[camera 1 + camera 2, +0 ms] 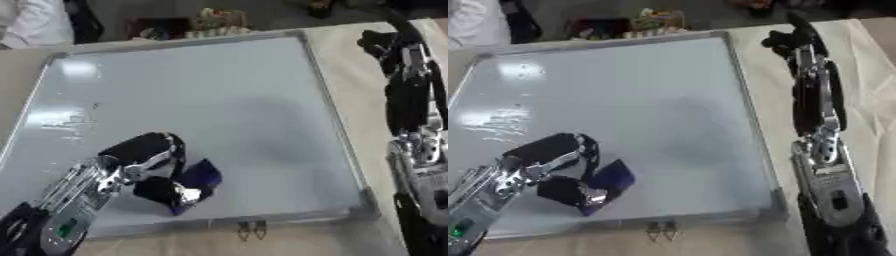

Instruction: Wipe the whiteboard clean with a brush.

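- Whiteboard (pixel 201 100) lies flat on the worktop (pixel 350 55), faint marks near its left edge.
- Brush (pixel 199 176), dark blue, sits at the board's near edge; my left hand (pixel 153 165) has fingers curled round it.
- Right hand (pixel 794 37) rests beyond the board's far right corner; I cannot tell its fingers' state.

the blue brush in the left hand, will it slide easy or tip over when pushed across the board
The blue brush looks low and blocky, so it probably slides rather than tips. The whiteboard is glossy with glare, likely little drag. The left hand curls round it, which suggests it is light.
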